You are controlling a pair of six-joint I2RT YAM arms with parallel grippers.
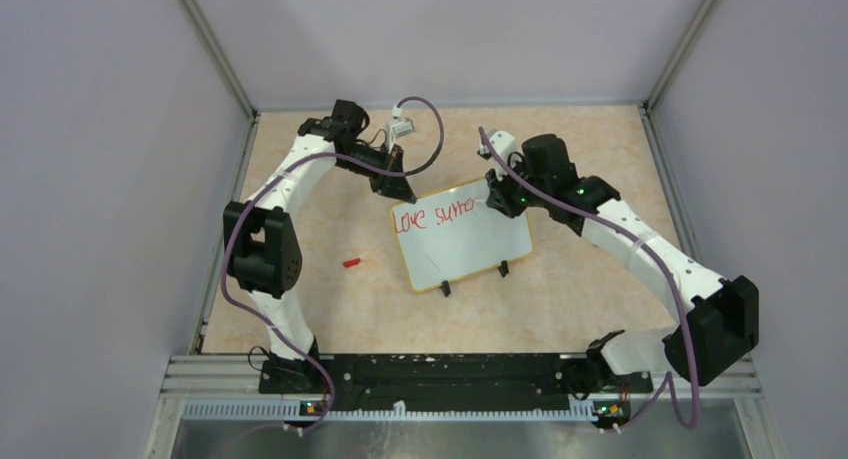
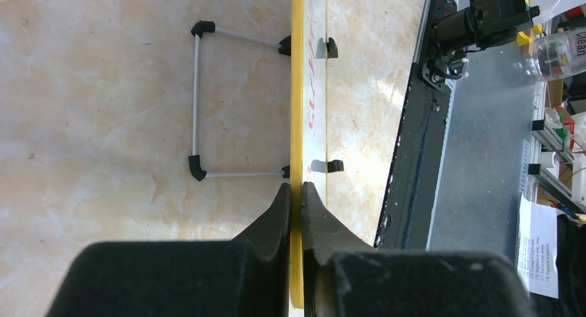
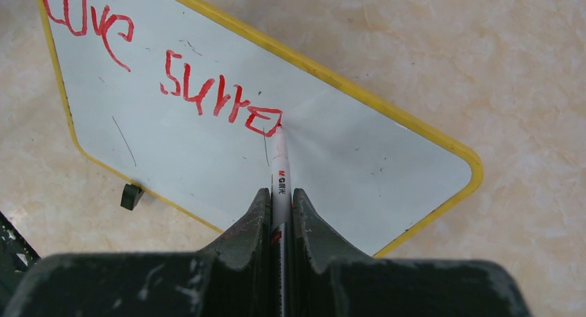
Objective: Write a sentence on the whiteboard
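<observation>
Red words are running along the far edge of the board, which is sitting near the middle of the table, apparently propped aslant on a wire stand. Left gripper is pinching the board's yellow rim at the far left corner, jaws pressed against both faces. This is probably bracing the board so that it is not sliding under the strokes. Right gripper is clamping a pen between its jaws, barrel pointing away from the wrist so that the tip is meeting the white face at the last letter. The second word is looking unfinished, so writing is judged mid-line, with the near half of the board blank. A small red cap is lying left of the board, apart from it.
</observation>
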